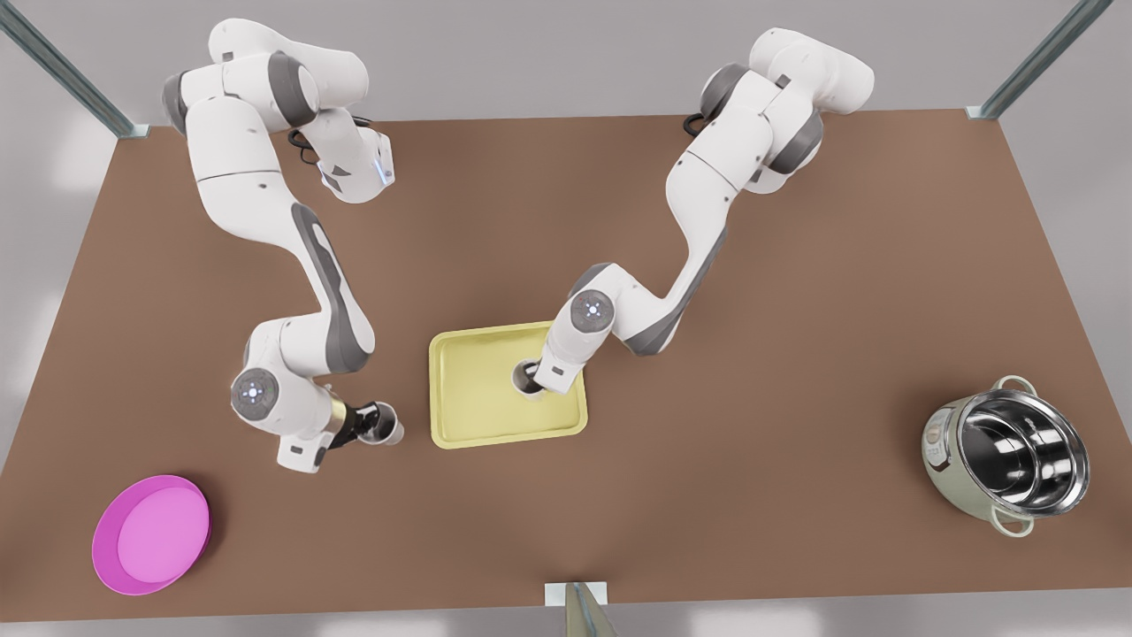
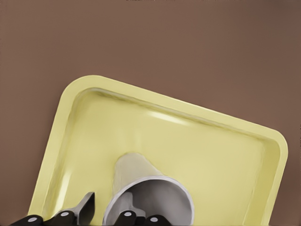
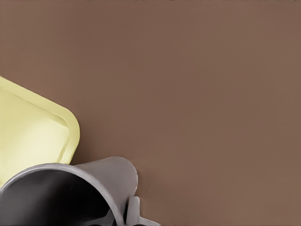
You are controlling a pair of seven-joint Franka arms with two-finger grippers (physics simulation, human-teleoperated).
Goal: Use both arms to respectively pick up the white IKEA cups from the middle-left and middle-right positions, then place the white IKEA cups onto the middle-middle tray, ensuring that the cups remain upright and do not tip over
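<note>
One of the two white IKEA cups is in my claws. Working from the front view's left: the right gripper (image 1: 378, 425) sits off the tray (image 1: 460, 354), pinched on the wall of its cup (image 1: 389, 431), one finger inside the mouth, tray just beside it. Across, the left gripper (image 1: 536, 379) is open around the wall of the other cup (image 1: 528, 380), which stands on the tray floor. I judge these cups light, rigid and slick, so a rim pinch could let them swing; I'd keep the wrists level. The magenta plate (image 1: 150, 533) and steel pot (image 1: 1008, 456) lie well apart.
</note>
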